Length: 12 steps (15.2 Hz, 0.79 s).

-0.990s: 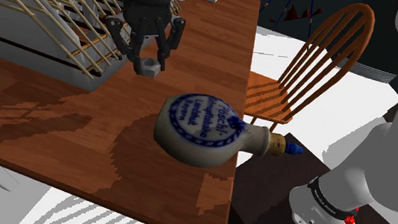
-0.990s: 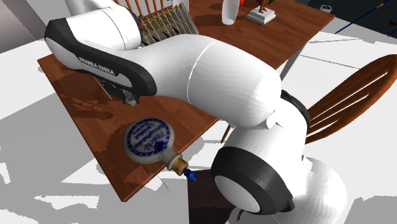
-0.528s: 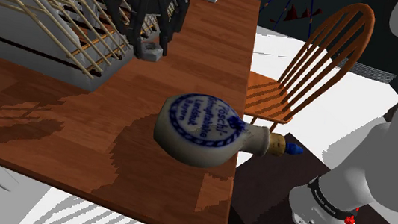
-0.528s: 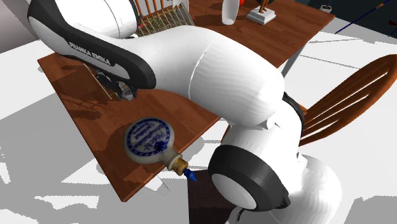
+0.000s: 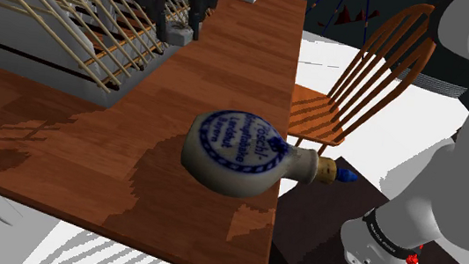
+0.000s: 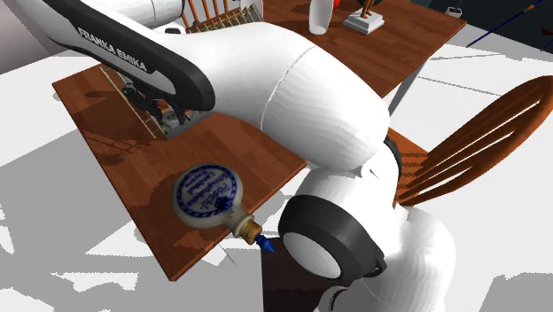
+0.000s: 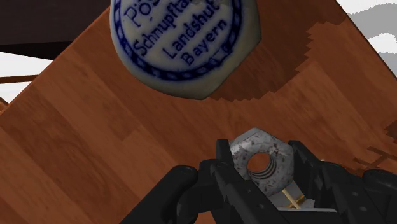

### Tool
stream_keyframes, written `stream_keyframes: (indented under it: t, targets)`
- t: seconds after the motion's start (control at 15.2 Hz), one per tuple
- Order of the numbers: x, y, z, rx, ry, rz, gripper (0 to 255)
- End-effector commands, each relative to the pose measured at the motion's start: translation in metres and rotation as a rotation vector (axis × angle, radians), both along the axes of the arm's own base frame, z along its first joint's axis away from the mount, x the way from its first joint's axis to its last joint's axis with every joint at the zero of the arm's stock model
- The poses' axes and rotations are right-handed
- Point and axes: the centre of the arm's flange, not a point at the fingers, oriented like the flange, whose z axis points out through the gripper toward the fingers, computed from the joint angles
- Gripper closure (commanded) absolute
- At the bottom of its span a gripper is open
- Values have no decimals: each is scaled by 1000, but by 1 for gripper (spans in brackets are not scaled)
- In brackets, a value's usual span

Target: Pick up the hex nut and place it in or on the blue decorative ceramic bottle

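Note:
A grey hex nut (image 7: pixel 261 160) with a threaded hole sits clasped between my black fingers (image 7: pixel 222 167). My gripper (image 5: pixel 181 26) is shut on the hex nut (image 5: pixel 179 35) high over the wooden table, beside the wire rack. The bottle (image 5: pixel 241 153) is a flat, round, grey flask with a blue lettered face, lying on its side near the table's edge by the chair; its neck ends in a cork and a blue tip (image 5: pixel 348 176). The same bottle (image 7: pixel 186 44) lies well beyond the nut, and also shows as a round flask (image 6: pixel 206 197) in the second exterior view.
A wire rack on a grey box (image 5: pixel 53 25) stands at the shoulder view's left, close to the gripper. A wooden chair (image 5: pixel 366 77) stands beside the table (image 5: pixel 87 174). A white vase (image 6: pixel 321 15) and a small figure on a base (image 6: pixel 363 18) stand at the table's far end.
The gripper has risen with the hex nut, moving up and slightly toward the shoulder view's top. The arm has lifted in the second exterior view. The bottle has not moved.

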Motion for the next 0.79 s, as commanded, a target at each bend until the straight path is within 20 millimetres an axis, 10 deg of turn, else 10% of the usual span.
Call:
stream_keyframes:
  t: [0.0, 0.33, 0.73]
  targets:
    - [0, 0, 10, 0, 0, 0, 255]
    - [0, 0, 35, 0, 0, 0, 255]
    - [-74, -30, 38, 0, 0, 0, 255]
